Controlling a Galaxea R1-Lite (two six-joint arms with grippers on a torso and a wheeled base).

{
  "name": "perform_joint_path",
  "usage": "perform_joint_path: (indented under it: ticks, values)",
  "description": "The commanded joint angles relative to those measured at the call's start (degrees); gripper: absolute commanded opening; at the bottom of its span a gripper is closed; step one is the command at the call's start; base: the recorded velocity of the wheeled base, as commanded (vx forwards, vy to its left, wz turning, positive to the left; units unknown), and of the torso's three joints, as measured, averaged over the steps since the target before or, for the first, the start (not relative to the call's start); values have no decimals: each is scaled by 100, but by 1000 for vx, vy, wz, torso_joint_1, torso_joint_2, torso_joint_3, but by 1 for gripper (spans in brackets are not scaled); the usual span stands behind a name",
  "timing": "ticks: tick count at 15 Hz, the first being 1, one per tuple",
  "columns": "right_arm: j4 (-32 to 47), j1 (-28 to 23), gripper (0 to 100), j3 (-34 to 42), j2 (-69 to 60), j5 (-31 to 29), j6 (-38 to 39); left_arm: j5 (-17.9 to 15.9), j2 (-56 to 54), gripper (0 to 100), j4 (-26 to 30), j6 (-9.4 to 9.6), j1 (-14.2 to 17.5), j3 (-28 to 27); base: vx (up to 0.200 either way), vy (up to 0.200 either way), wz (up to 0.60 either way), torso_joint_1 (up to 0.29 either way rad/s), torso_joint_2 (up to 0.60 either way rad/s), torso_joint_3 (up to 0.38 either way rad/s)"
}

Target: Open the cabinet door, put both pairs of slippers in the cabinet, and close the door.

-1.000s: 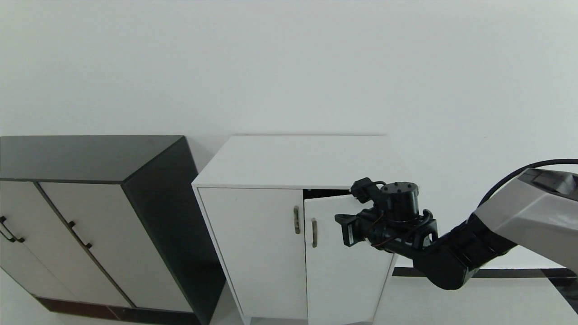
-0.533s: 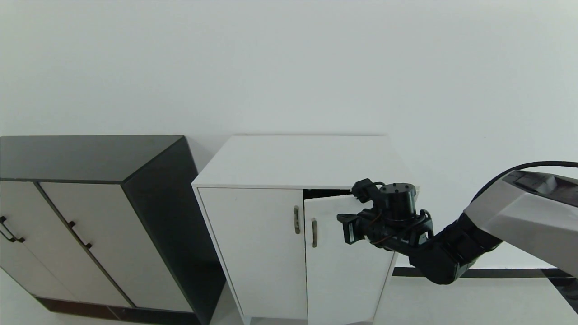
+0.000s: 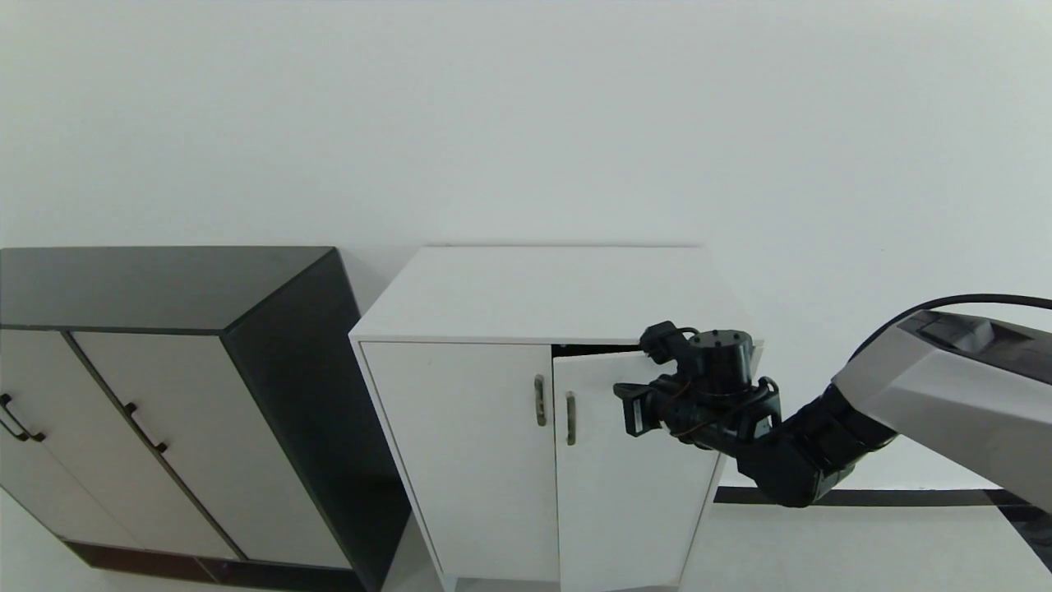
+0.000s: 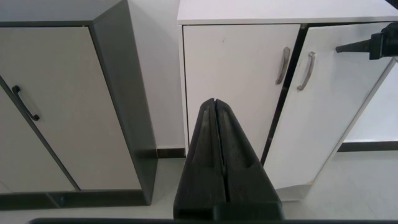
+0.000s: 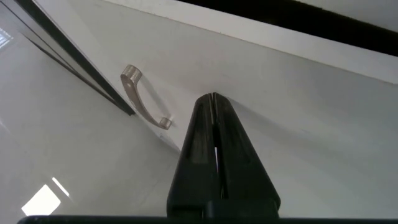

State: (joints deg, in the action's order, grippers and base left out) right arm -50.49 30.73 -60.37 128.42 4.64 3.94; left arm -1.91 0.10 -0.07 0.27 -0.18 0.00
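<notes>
Just ahead of the right gripper (image 5: 214, 98), its fingers clenched on nothing, the cabinet door (image 3: 625, 510) hangs slightly ajar; I'd push squarely, beside the handle (image 5: 144, 98), until the gap shuts.

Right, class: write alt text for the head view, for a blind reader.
The black right gripper, shut, is at the upper face of the white cabinet's right door, which stands slightly ajar. A black cabinet with pale doors stands to its left.
</notes>
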Motion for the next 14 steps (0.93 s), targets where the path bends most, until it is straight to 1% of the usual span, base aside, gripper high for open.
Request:
perform_joint_path:
  ticks: [1, 9, 14]
  values:
    - [4, -23, 0, -54, 61, 1, 2, -2, -1, 0, -1, 0, 1, 0, 0, 0, 0, 0, 0, 0]
    - [4, -199, 0, -327, 324, 1, 2, -2, -1, 0, -1, 0, 1, 0, 0, 0, 0, 0, 0, 0]
    - [4, -208, 0, -370, 377, 1, 2, -2, -1, 0, -1, 0, 1, 0, 0, 0, 0, 0, 0, 0]
